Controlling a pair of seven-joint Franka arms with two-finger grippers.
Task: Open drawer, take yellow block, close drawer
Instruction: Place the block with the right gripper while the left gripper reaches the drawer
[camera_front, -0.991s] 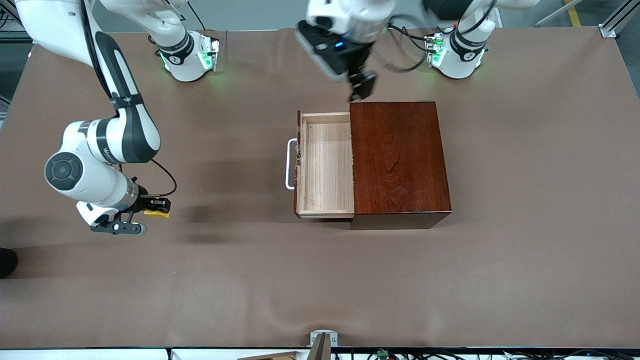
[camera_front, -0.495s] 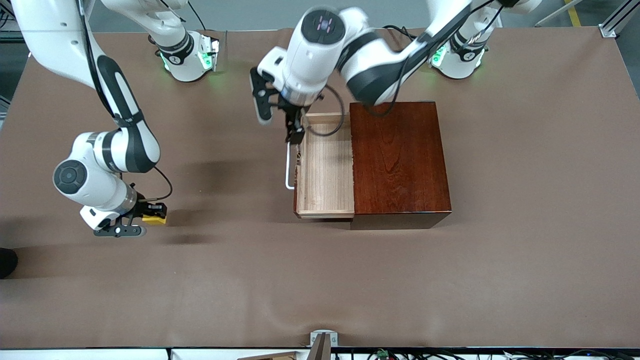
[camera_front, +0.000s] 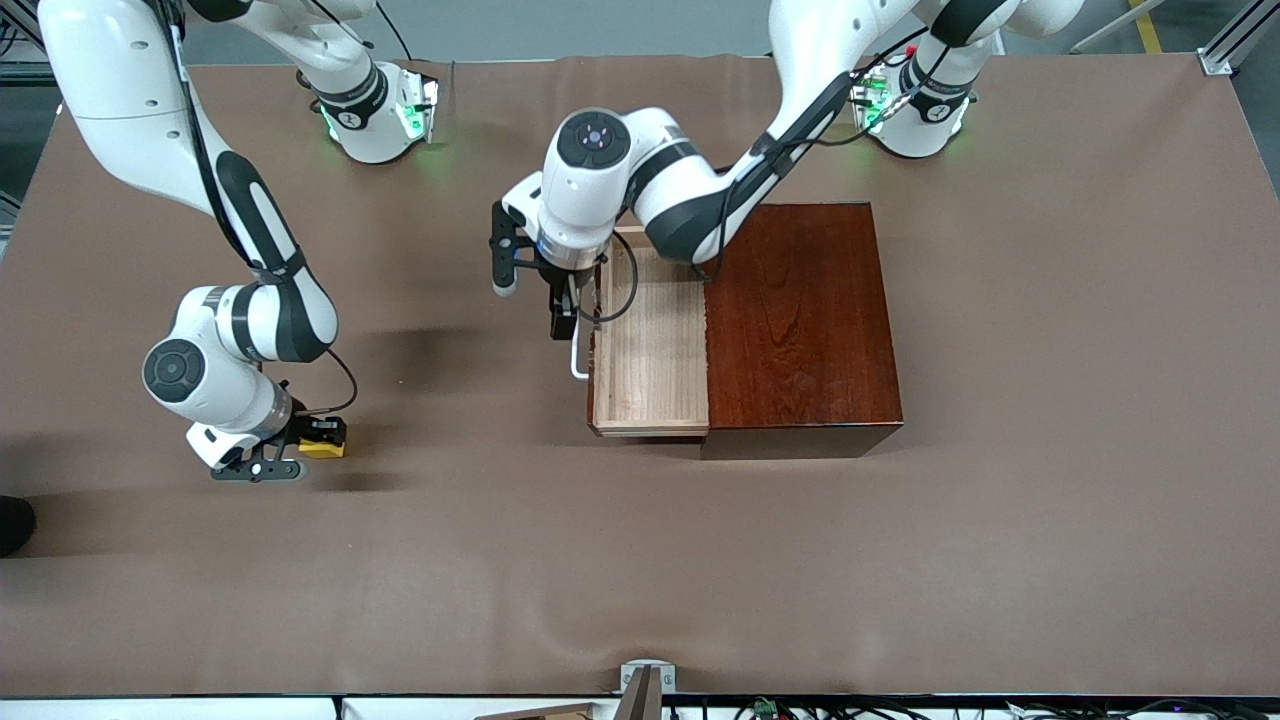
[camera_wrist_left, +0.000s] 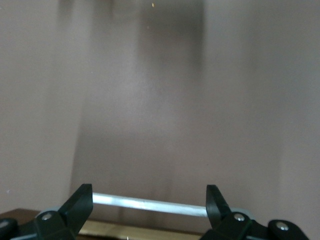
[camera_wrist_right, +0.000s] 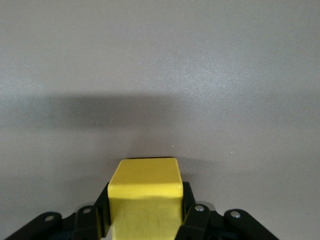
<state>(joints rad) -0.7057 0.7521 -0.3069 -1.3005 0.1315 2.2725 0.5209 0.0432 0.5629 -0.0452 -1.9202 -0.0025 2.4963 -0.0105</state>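
We found the right arm's end effector (camera_front: 318, 437) low over the brown-covered bench (camera_front: 1000, 560), toward the right arm's end and well apart from the dark reddish-brown polished wooden box (camera_front: 800, 320). Its black fingers (camera_wrist_right: 192, 215) were clenched on the small bright yellow cube (camera_front: 322, 448), which the right wrist view showed seated squarely between them (camera_wrist_right: 145, 200).

The wide shallow drawer with the pale light-wood interior (camera_front: 650, 350) stood pulled out of the box toward the right arm's end, and nothing lay in the part of it we could see. The left arm reached across the box top, and its end effector (camera_front: 562, 318) sat at the drawer's white U-shaped bar handle (camera_front: 576, 358). In the left wrist view its two fingers (camera_wrist_left: 75, 205) were spread apart, released, with the bar (camera_wrist_left: 150, 204) running between them.
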